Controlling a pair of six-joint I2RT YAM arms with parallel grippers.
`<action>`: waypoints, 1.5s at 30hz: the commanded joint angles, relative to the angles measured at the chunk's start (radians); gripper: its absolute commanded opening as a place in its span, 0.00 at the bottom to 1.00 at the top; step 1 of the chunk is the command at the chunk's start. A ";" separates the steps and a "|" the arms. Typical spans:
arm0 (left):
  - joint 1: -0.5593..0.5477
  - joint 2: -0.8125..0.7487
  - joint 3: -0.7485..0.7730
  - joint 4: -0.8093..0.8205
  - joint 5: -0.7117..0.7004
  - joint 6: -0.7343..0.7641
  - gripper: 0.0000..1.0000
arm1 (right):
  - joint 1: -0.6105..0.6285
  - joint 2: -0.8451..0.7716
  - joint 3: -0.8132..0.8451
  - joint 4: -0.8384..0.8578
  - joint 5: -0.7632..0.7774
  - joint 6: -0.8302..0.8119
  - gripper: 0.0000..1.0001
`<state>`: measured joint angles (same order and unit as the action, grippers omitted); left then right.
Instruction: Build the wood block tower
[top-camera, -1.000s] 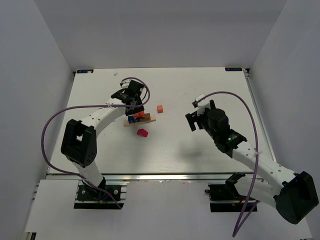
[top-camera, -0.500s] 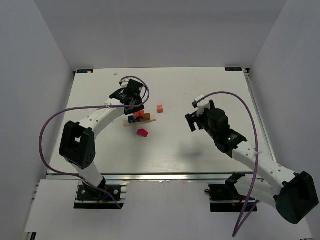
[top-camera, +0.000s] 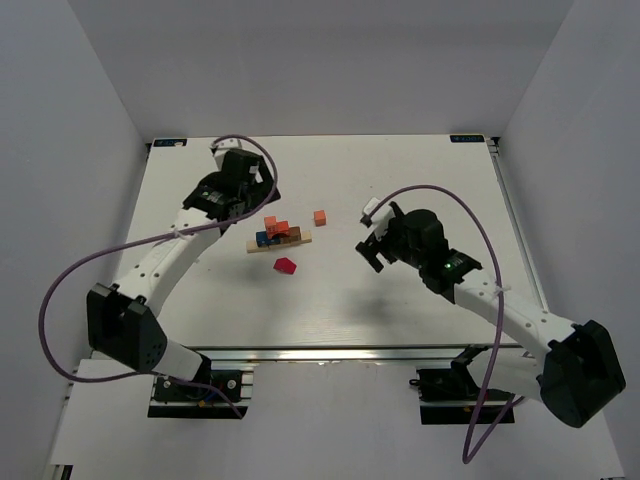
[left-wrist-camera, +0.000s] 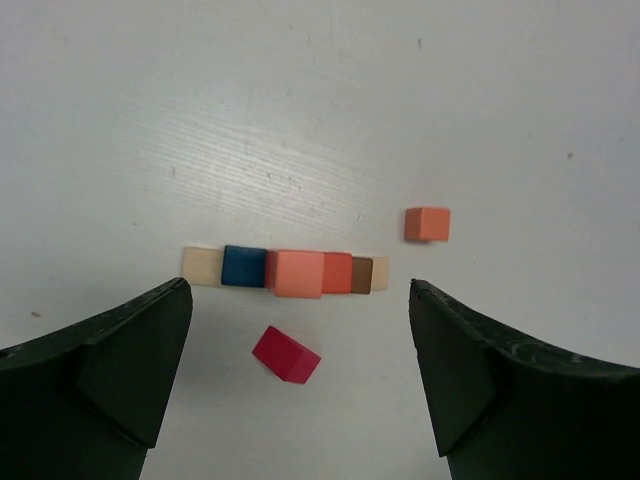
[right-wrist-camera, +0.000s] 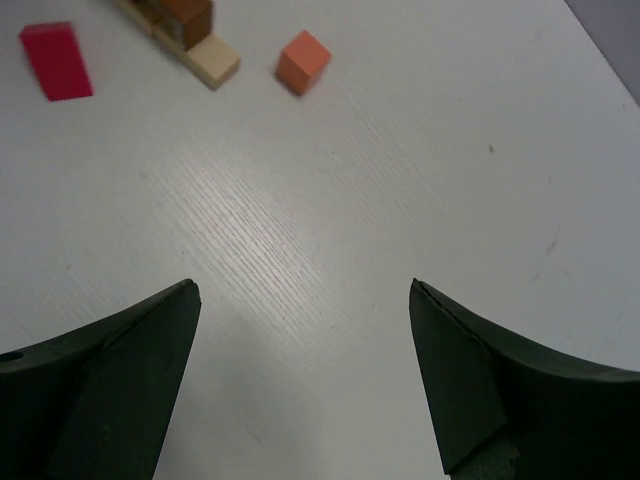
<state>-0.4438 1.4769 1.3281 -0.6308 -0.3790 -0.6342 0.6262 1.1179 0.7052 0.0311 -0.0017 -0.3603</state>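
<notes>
Jaws on both arms stand wide open, gripping nothing. On the worktop (top-camera: 420, 170) the wood block tower (top-camera: 279, 236) sits left of centre: a pale base row carrying blue, orange, red and brown blocks. A red block (top-camera: 286, 265) lies loose at its 6 o'clock, an orange block (top-camera: 320, 216) at 2 o'clock. The left gripper (left-wrist-camera: 298, 312) hangs at the tower's 10 o'clock, the right gripper (right-wrist-camera: 302, 290) well apart at 3 o'clock.

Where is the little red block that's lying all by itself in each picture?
Top external: the red block sits left of the middle, just below the wood block tower.
Left wrist: the red block is low in the middle, under the tower's row.
Right wrist: the red block is in the top left corner.
Shared landmark: the lone orange block, near the tower's end in all three.
</notes>
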 joint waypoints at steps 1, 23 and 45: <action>0.105 -0.072 -0.041 0.037 0.017 0.028 0.98 | -0.002 0.077 0.091 0.026 -0.289 -0.328 0.89; 0.312 -0.084 -0.264 0.187 0.035 0.099 0.98 | -0.062 1.095 1.169 -0.629 -0.489 -0.741 0.83; 0.344 -0.026 -0.287 0.214 0.060 0.116 0.98 | -0.069 1.261 1.314 -0.642 -0.485 -0.730 0.46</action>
<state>-0.1070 1.4532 1.0405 -0.4328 -0.3252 -0.5266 0.5617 2.3726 1.9694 -0.5846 -0.4557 -1.0859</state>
